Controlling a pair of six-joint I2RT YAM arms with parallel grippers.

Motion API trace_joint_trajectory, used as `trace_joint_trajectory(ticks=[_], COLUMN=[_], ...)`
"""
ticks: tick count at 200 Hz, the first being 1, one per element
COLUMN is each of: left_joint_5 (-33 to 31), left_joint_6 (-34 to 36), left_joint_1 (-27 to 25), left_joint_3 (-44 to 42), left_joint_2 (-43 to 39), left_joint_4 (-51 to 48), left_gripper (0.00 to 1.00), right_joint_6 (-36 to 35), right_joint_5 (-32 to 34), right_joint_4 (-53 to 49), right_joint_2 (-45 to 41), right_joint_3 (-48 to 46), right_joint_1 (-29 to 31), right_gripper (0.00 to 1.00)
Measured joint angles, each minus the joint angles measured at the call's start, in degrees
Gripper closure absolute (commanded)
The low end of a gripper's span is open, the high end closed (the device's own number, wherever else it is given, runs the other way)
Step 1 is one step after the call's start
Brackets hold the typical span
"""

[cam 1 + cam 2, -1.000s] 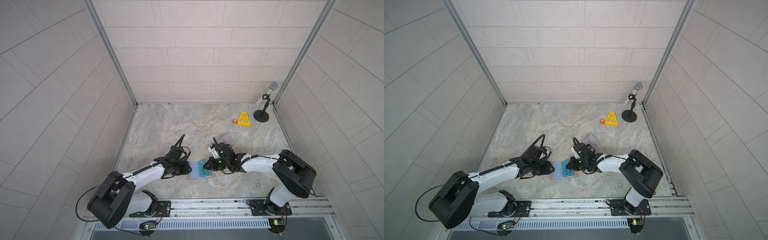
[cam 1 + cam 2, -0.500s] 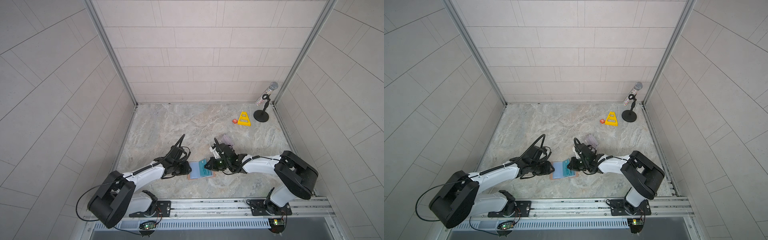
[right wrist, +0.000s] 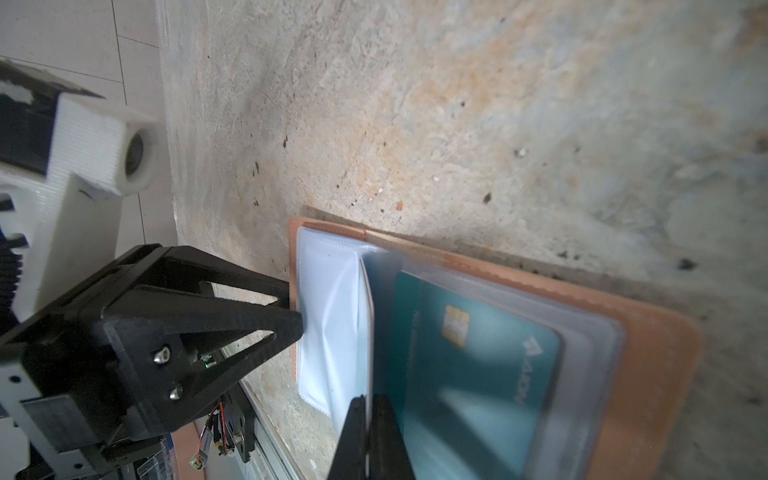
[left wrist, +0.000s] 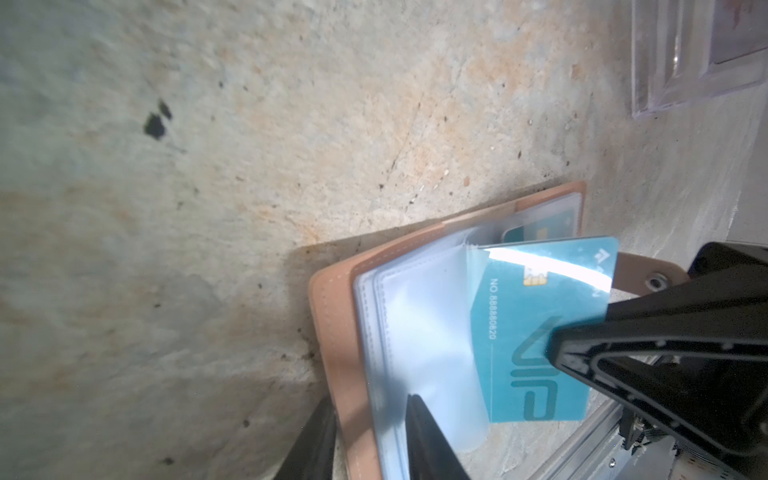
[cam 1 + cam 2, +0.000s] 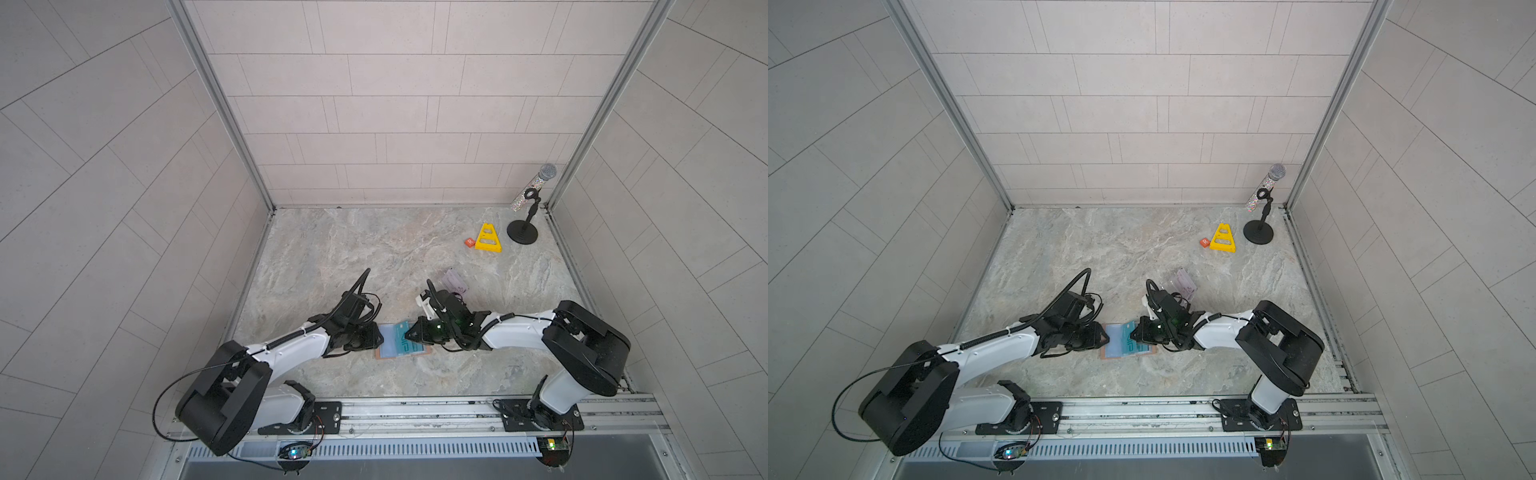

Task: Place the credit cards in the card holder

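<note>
Tan leather, lying open on the bench [image 5: 332,257] near its front edge — that's the card holder [image 5: 388,347], clear sleeves up. The left end effector [image 3: 294,305] is resting open on its left leaf. The right end effector [image 4: 555,345] pinches a teal VIP card [image 4: 536,332], its edge at a lifted sleeve (another teal card [image 3: 478,353] sits pocketed already).

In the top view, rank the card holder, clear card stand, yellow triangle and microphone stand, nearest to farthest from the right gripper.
1. card holder, under the right gripper.
2. clear card stand, just behind it.
3. yellow triangle, far back right.
4. microphone stand, back right corner.
</note>
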Motion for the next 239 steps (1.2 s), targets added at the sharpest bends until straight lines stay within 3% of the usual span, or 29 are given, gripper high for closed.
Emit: trace_joint_trajectory(ticks=[85, 103, 136, 199, 218, 239], left_joint_5=[-0.04, -0.04, -0.07, -0.11, -0.11, -0.11], left_joint_6=[-0.02, -0.02, -0.02, 0.02, 0.02, 0.02], left_joint_1=[0.00, 0.00, 0.00, 0.00, 0.00, 0.00], left_joint_3=[-0.22, -0.22, -0.22, -0.20, -0.20, -0.17], left_joint_2=[-0.15, -0.15, -0.17, -0.17, -0.17, -0.17], left_joint_4=[0.15, 0.13, 0.11, 0.04, 0.04, 0.02], left_gripper=[0.65, 0.65, 0.65, 0.65, 0.65, 0.65], right_joint_6=[4.24, 4.11, 1.64, -3.56, -5.16, -7.26], right_joint_5=[-2.27, -2.23, -0.87, 3.67, 4.79, 6.45], right_joint_4=[10.21, 9.94, 4.81, -7.85, -10.99, -15.65], right_joint_2=[3.02, 3.02, 2.25, -0.68, -1.09, -1.49], right_joint_3=[-3.43, -3.34, -1.92, 2.75, 4.13, 6.21], right_joint_1=[0.11, 0.11, 0.37, 0.74, 1.05, 1.49], right_gripper=[1.00, 0.85, 0.67, 0.52, 0.52, 0.58])
